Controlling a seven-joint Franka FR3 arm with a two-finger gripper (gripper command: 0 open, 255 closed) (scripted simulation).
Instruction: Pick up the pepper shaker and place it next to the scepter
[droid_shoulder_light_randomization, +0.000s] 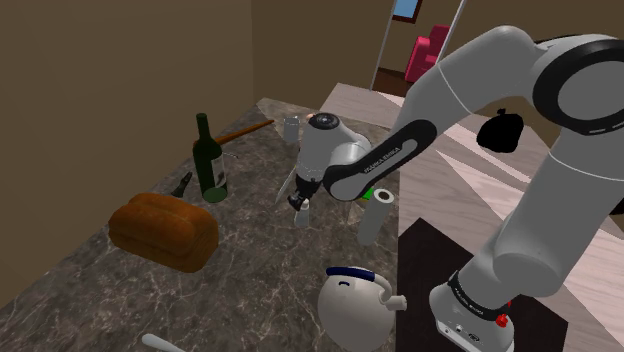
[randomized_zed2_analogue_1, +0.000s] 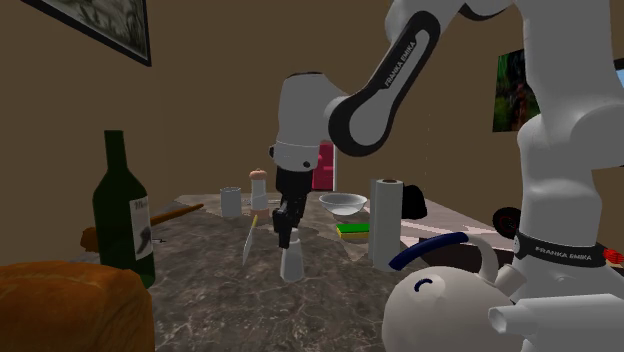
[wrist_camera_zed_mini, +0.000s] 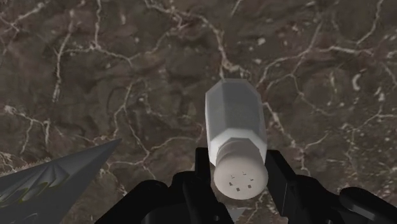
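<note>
As the gripper (wrist_camera_zed_mini: 239, 167) clasps the cap of the pepper shaker (wrist_camera_zed_mini: 234, 118) between its two fingers, the grasp step seems done — the shaker stands upright on the marble counter (randomized_zed2_analogue_1: 200, 300), not yet lifted. The next move calls for a short, steady lift toward the long brown scepter (randomized_zed2_analogue_1: 248, 240) farther back on the counter.

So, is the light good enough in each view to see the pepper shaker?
Shoulder view: dim, the pepper shaker is a small pale spot. Second exterior view: dim, but it stands out against the dark countertop. Wrist view: brightest, its cap holes show.
</note>
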